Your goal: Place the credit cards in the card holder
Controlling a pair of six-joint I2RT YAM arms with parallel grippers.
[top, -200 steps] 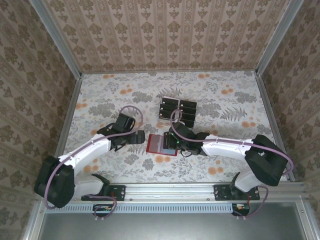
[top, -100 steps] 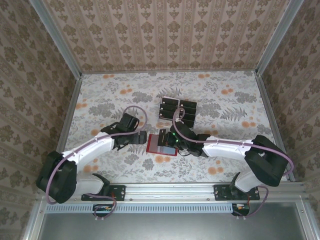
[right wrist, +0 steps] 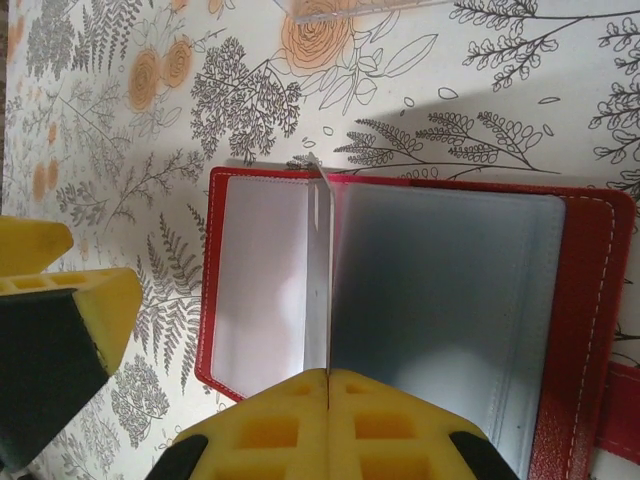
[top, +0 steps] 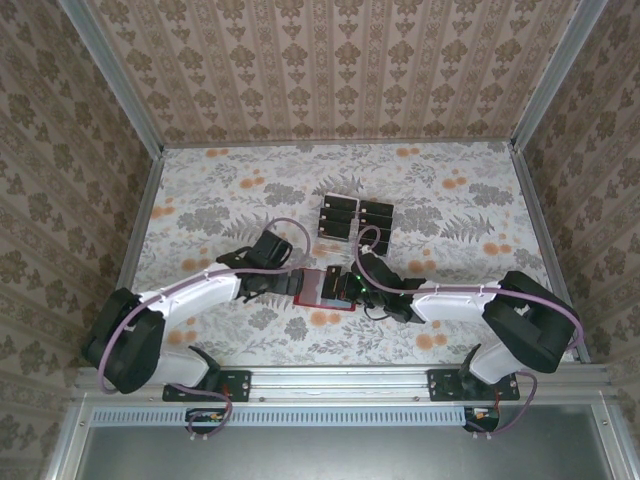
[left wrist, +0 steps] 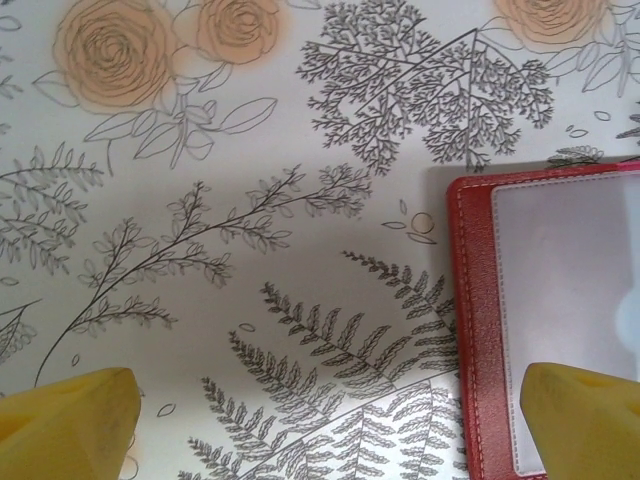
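The card holder lies open at the table's centre, red with greyish clear pockets. My right gripper is shut on one black credit card, which stands upright on edge between the two halves. In the top view the right gripper sits over the holder's right half. My left gripper is open low over the cloth, its right fingertip above the holder's left border. From above, the left gripper is at the holder's left edge. The other black credit cards sit in two columns behind the holder.
The other cards stand in a clear tiered rack, whose front edge lies just beyond the holder. The floral tablecloth covers the table inside patterned walls. A metal rail runs along the near edge.
The left arm has swung right, bringing its open gripper up to the holder's left edge. The right gripper stays shut on the credit card.
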